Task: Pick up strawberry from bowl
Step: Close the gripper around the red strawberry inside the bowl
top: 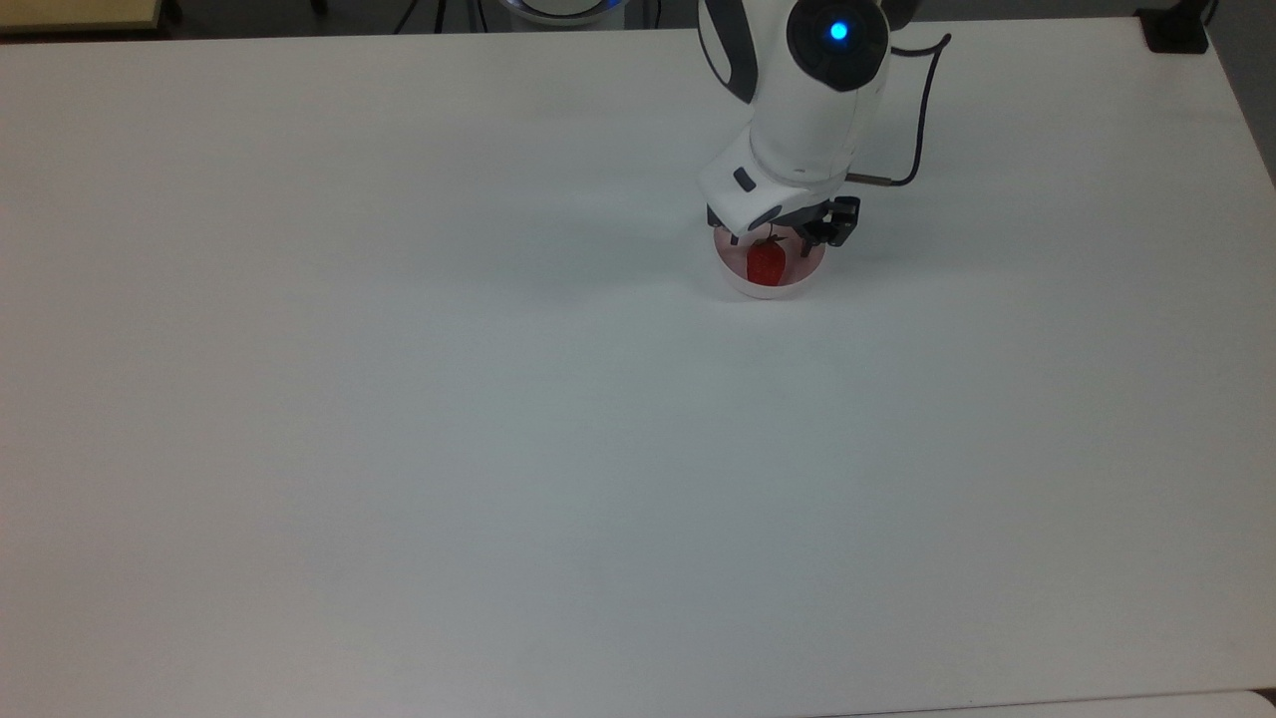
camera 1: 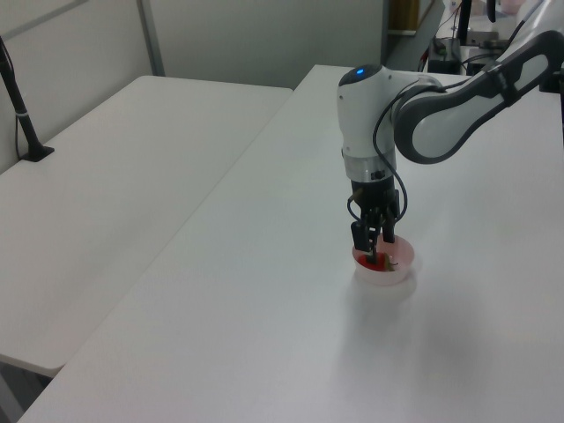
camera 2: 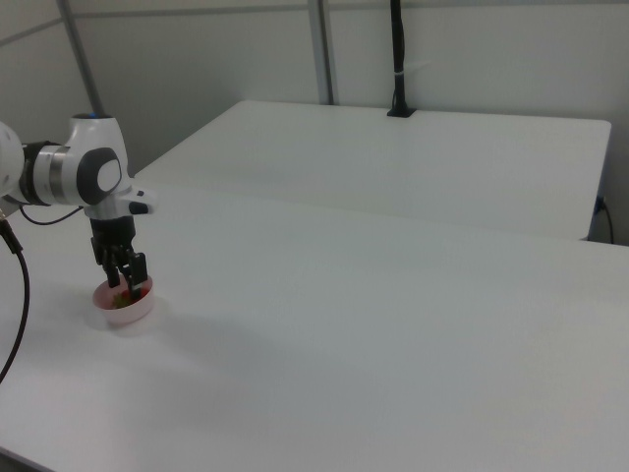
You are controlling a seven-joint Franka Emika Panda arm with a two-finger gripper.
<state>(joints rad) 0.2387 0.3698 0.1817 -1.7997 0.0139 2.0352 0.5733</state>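
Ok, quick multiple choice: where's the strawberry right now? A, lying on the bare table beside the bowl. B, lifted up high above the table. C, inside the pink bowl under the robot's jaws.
C: the strawberry lies inside the bowl, with the gripper lowered right over it.

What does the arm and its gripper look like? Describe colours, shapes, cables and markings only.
The arm has rounded white shells with dark grey joint sections. A blue light glows on a round dark cap. The white wrist block carries a small dark oval mark. The gripper is black, and a thin black cable loops beside the wrist.
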